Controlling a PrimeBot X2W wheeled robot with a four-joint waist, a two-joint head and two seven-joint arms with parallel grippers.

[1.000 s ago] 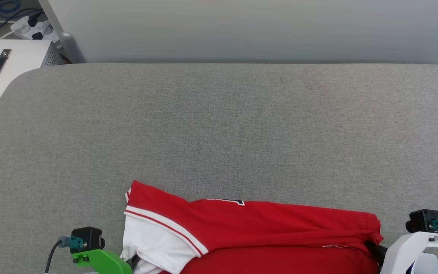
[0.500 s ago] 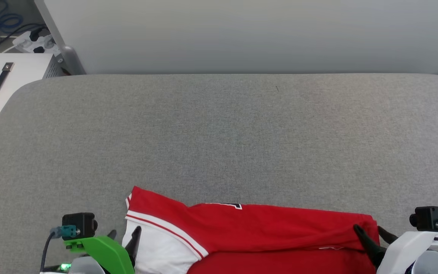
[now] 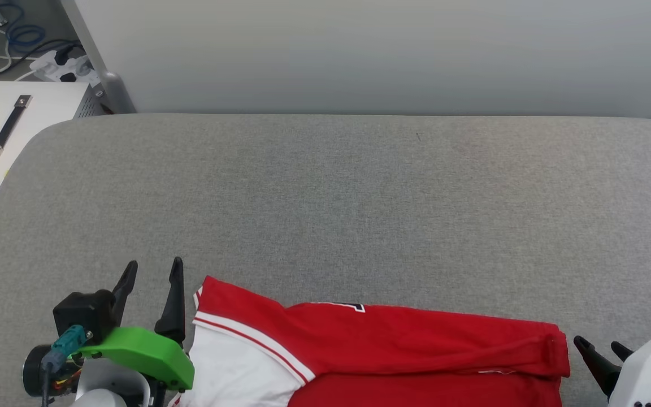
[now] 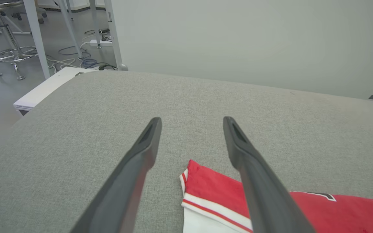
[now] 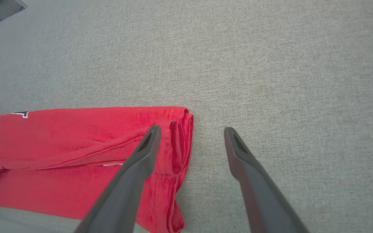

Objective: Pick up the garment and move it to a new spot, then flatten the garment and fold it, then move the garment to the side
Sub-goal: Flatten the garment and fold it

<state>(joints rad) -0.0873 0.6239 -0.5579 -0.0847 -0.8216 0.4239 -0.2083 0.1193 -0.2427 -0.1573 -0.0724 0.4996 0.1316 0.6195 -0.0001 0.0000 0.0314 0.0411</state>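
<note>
Clearly folded, the garment (image 3: pixel 393 345) lies at six o'clock on the gray table (image 3: pixel 325 198). The left gripper (image 3: pixel 154 263) at eight o'clock and the right gripper (image 3: pixel 595 342) at four flank it, both spread wide and empty.

No legible text, sliver of black white-outlined lettering (image 3: pixel 351 306) on the red garment (image 3: pixel 404 342), too hidden to read
</note>
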